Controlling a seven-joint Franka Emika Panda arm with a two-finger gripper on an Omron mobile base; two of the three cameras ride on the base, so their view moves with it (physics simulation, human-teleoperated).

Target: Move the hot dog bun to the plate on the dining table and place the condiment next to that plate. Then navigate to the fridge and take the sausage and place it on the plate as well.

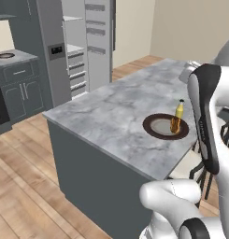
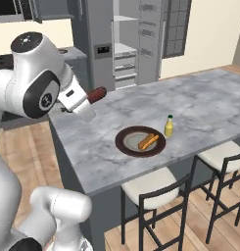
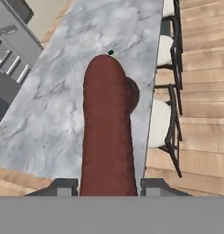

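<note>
bun (image 2: 148,141) is sitting on the plate (image 2: 126,144), condiment (image 2: 168,126) at its two o'clock; gripper (image 3: 108,185) is pinching the sausage (image 3: 107,137), heading plateward, delivery pending.

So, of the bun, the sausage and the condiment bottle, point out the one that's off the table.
The sausage: it is clamped in the tool, in the air. The bun lies on the plate; the condiment bottle stands beside it.

Sausage (image 2: 97,94) in claw (image 2: 90,97) above table (image 2: 200,105)
</note>
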